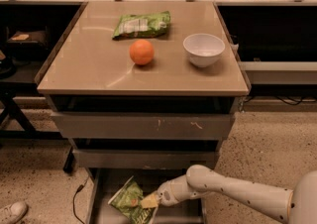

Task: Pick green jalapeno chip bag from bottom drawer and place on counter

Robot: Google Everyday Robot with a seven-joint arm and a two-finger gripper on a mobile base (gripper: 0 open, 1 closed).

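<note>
The green jalapeno chip bag (pixel 126 200), dark green and crinkly, lies in the open bottom drawer (pixel 101 214) at the foot of the grey cabinet. My gripper (pixel 148 200) reaches in from the right on a white arm. Its yellowish tip rests against the bag's right edge, low inside the drawer. The tan counter (pixel 94 67) tops the cabinet, well above the gripper. The bag's lower part is cut off by the bottom edge of the view.
On the counter are a paler green bag (pixel 142 24) at the back, an orange (pixel 141 52) in the middle and a white bowl (pixel 203 49) to the right. Two upper drawer fronts (pixel 143 126) overhang the bottom drawer. A shoe (pixel 11 212) and a cable (pixel 77 196) lie on the floor at left.
</note>
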